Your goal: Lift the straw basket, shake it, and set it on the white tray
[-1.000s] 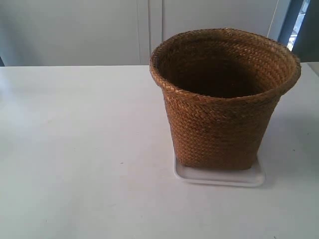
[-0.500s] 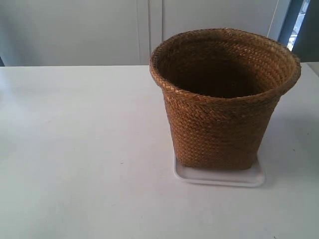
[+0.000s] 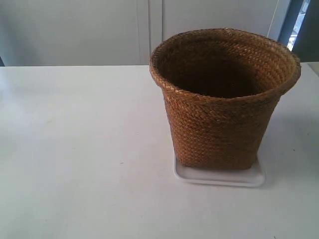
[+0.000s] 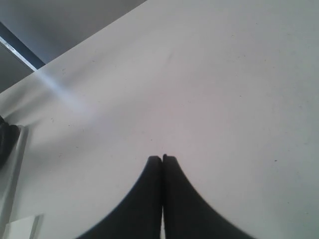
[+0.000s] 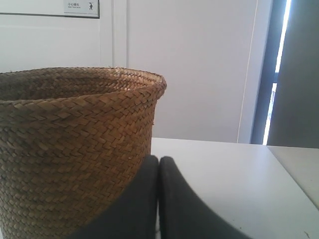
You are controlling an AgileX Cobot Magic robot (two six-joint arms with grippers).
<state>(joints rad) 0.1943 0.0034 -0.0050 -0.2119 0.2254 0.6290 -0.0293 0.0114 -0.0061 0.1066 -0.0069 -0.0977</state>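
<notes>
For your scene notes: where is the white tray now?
The white tray lies on the table at the exterior view's lower right, under the straw basket.

one straw basket, one white tray, two grippers

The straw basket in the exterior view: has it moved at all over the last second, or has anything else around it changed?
Nothing visibly changed. The large brown braided-straw basket stands upright on the flat glossy white plastic tray, in the same spot on the white table as in both earlier pictures. No arm shows in that view at any of the three moments.
</notes>
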